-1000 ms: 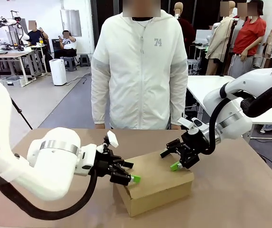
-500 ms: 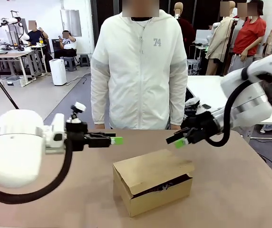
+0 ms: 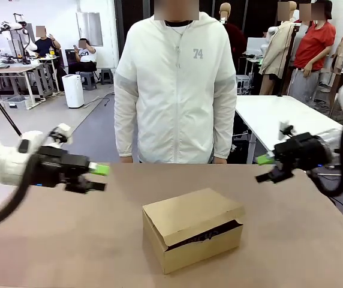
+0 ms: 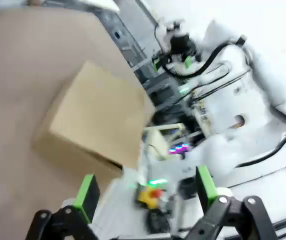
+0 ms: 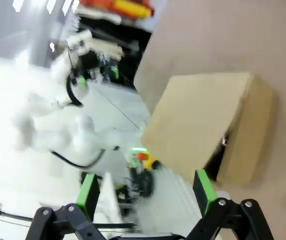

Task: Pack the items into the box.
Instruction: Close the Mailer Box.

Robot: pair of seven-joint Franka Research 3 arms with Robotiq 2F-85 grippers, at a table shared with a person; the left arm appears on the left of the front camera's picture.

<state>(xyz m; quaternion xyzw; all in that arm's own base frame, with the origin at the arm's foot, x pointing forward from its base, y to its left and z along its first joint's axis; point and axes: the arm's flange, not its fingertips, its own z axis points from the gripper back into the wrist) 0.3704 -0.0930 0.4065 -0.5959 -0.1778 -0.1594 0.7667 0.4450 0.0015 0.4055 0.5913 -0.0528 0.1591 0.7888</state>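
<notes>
On the brown table (image 3: 69,240) between the two arms, the box (image 3: 192,234) sits near the middle with its lid flap lowered but not fully flat, a dark gap showing along its front right edge. The left gripper (image 3: 98,177) hangs above the table's left side, well apart from the box, its forearm reaching in level from the left edge and its fingers pointing toward the centre; its jaws are spread with nothing between them. The right gripper (image 3: 265,168) is held up above the table's right side, fingers aimed left toward the person (image 3: 174,90) in the white jacket who stands at the far edge, arms down; these jaws too are spread and empty. In the left wrist view the green pads (image 4: 86,195) stand wide, with the box (image 4: 95,120) tilted beyond them; the picture is smeared with motion blur. The right wrist view shows its own pads (image 5: 203,186) equally wide and the box (image 5: 208,125) seen from its gaping side. Whatever lies inside the box shows only as a dark sliver through the gap and cannot be identified
</notes>
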